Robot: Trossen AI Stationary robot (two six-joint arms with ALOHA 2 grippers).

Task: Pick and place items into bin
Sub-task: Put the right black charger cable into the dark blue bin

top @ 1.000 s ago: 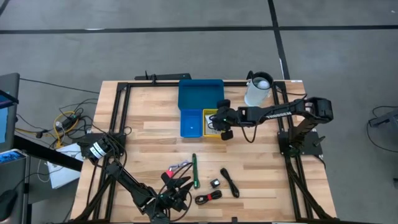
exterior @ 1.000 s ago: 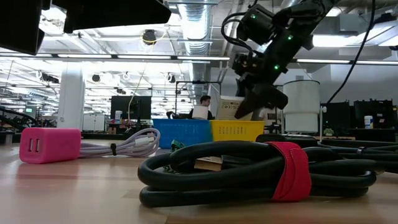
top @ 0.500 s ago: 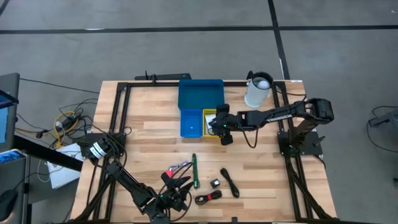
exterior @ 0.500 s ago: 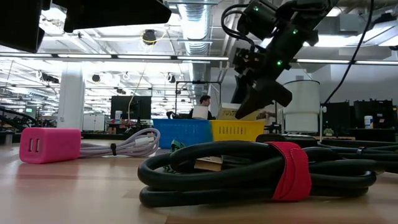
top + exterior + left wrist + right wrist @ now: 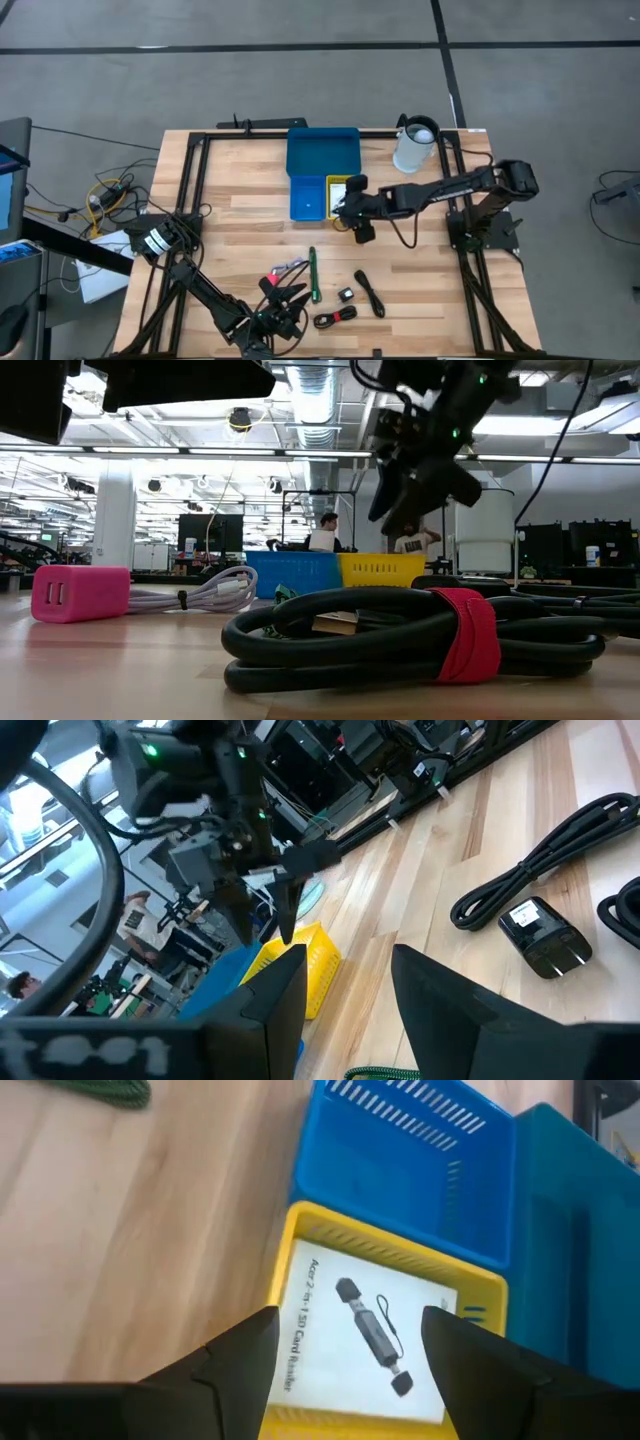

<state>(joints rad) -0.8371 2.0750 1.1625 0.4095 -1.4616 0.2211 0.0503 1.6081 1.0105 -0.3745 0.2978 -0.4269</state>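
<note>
Inspection of bench (image 5: 240, 200) at this moment: right hand (image 5: 350, 207) hovers above yellow bin (image 5: 470, 1295), fingers spread, holding nothing; white printed card (image 5: 365, 1342) lies flat inside that bin, apart from both fingers. Left hand (image 5: 285, 312) holds still above near edge of bench, fingers part open w/ nothing between them.

Items outstanding, all on bench: green braided cord, small black adapter (image 5: 543, 934), black cable (image 5: 545, 855) beside it, black cable with red strap (image 5: 420, 635), pink block (image 5: 80, 593) w/ grey cord (image 5: 215, 592).

Handling, as judged: card light, thin, prone to slide and flex; best taken by an edge. Green cord soft, slim, flexible; grip mid-bundle. Cables and cord soft, floppy; take at the bundled middle or strap so loops don't trail. Block rigid, squarish; grip across flat sides. Adapter small; pinch across body, clear of prongs.

Obscured: wide blue tray (image 5: 322, 152) interior not fully readable; small blue bin (image 5: 308, 196) contents unclear; objects round left hand hard to separate in high view.
</note>
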